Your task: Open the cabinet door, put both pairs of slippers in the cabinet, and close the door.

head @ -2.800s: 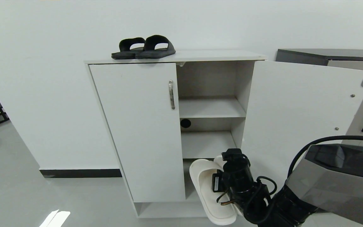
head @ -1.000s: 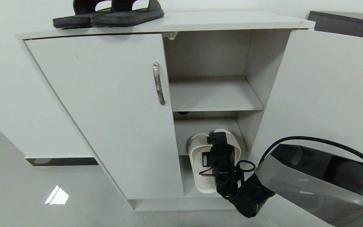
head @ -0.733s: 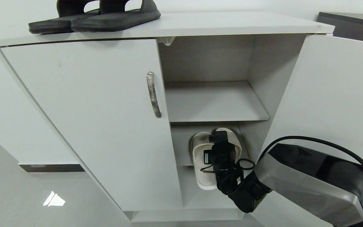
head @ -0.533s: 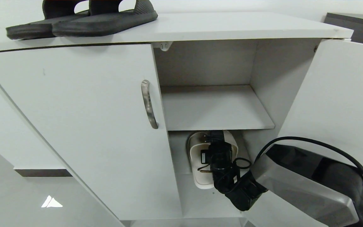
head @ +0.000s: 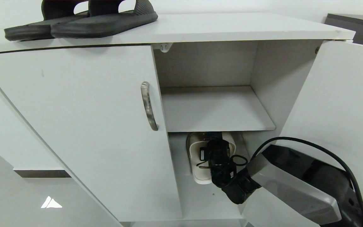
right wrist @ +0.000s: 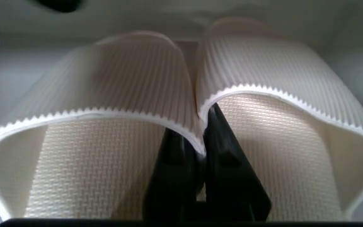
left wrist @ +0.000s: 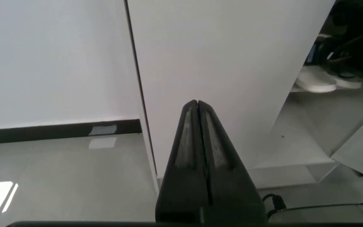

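Observation:
The white cabinet (head: pixel 232 26) has its left door (head: pixel 74 119) closed and its right door (head: pixel 342 104) swung open. A black pair of slippers (head: pixel 83 22) lies on the cabinet top at the left. My right gripper (right wrist: pixel 199 132) is shut on the white slippers (right wrist: pixel 106 151), pinching the two inner strap edges together. It holds them inside the compartment under the upper shelf (head: pixel 213 110), where the white slippers (head: pixel 195 157) rest partly hidden by the wrist. My left gripper (left wrist: pixel 197 104) is shut and empty, low in front of the closed door.
A metal handle (head: pixel 148 105) sits on the closed door's right edge. A dark-topped cabinet (head: pixel 354 22) stands behind the open door. Grey floor (head: pixel 11 201) and a dark baseboard (head: pixel 39 173) lie to the left.
The head camera has moved closer to the cabinet. My right arm has carried the white slippers from in front of the cabinet into the compartment under the upper shelf.

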Tool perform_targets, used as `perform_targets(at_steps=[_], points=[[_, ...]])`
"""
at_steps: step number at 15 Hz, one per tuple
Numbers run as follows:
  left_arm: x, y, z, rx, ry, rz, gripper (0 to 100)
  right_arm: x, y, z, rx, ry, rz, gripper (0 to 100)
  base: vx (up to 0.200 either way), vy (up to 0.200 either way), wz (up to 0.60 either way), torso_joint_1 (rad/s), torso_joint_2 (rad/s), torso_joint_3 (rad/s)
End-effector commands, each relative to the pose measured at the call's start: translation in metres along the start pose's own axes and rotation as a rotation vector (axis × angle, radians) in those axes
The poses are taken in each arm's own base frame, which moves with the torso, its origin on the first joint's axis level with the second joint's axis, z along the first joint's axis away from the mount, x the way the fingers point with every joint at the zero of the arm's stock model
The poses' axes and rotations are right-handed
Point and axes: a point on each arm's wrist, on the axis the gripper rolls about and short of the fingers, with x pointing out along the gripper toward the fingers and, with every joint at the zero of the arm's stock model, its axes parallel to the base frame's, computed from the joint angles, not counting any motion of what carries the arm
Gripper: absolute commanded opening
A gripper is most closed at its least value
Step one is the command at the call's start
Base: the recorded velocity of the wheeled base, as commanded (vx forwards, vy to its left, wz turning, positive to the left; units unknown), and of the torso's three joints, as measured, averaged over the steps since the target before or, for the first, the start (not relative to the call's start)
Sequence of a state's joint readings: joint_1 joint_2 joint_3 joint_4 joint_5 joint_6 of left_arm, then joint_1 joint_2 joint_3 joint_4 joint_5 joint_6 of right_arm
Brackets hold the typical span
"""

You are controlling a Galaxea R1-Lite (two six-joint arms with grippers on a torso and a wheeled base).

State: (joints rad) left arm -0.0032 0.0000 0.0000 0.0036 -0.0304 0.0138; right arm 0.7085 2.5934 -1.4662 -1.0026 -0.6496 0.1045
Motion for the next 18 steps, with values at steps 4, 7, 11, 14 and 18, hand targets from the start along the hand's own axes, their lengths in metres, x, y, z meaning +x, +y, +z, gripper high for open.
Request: perform_targets(at_steps=[4, 7, 11, 14, 18], points=[[0.0, 0.0, 0.0, 0.0, 0.001, 0.0, 0, 0.011, 0.001, -0.008, -0.009, 0.013, -0.013, 0, 0.0, 0.0, 0.0, 0.0, 0.0, 0.0], [0.0, 0.0, 0.0, 0.0, 0.001, 0.0, 0, 0.018, 0.003, -0.009, -0.02, 0.028, -0.019, 0, 0.0, 0.0, 0.0, 0.0, 0.0, 0.0], [0.0, 0.0, 0.0, 0.0, 0.001, 0.0, 0, 0.016, -0.001, -0.012, -0.033, 0.047, -0.032, 100, 0.0, 0.0, 0.0, 0.0, 0.0, 0.0], [0.0, 0.0, 0.0, -0.002, 0.003, 0.001, 0, -0.015, -0.008, 0.004, -0.03, 0.04, 0.009, 100, 0.0, 0.0, 0.0, 0.0, 0.0, 0.0], [0.0, 0.0, 0.0, -0.002, 0.001, 0.0, 0, -0.091, -0.024, 0.047, 0.001, 0.013, 0.218, 100, -0.05, 0.0, 0.0, 0.001, 0.0, 0.002]])
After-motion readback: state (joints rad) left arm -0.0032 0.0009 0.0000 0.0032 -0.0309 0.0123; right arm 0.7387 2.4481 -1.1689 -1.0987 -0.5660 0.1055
